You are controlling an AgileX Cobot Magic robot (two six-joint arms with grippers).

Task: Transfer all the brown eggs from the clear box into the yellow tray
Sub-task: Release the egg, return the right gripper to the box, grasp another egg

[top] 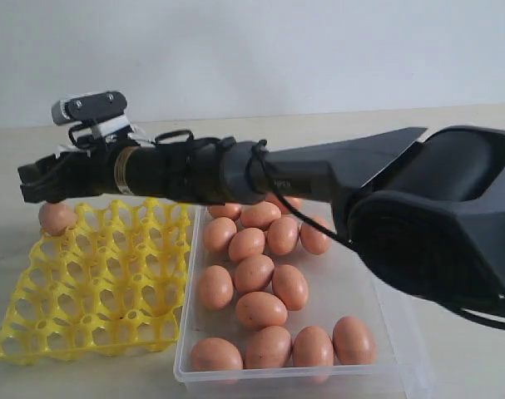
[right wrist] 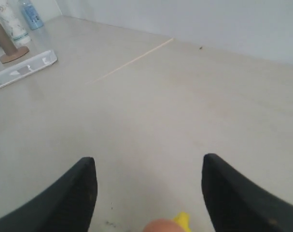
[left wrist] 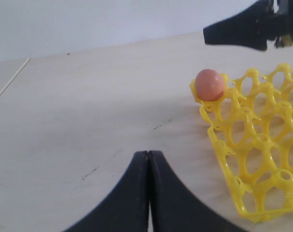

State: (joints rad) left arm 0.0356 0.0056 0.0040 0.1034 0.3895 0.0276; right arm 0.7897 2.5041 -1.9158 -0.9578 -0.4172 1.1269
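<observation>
- The right gripper point(top: 36, 184) has its two black fingers point(right wrist: 83, 193) spread wide apart and grips nothing; in the right wrist view mostly bare table shows between the tips.
- It hangs just above the far left corner of the yellow tray point(top: 111, 274), its arm reaching across from the right of the exterior view and passing over the far end of the clear box point(top: 182, 332).
- Right beneath it, one brown egg point(top: 56, 218) sits in the tray's corner cup, blunt top up (the right wrist view catches only its crown, beside a sliver of yellow).
- Whether the fingertips touch this egg cannot be told; from the exterior view they look just clear of it.
- Every other cup of the tray that shows is open.
- The clear box lies just beside the tray on its right, edge close to edge, and holds the other brown eggs point(top: 254, 273), loose on their sides, many touching.
- The left gripper point(left wrist: 147, 154) has its fingers pressed together with nothing between them, well above the pale table point(left wrist: 88, 121), off to the left of the tray.
</observation>
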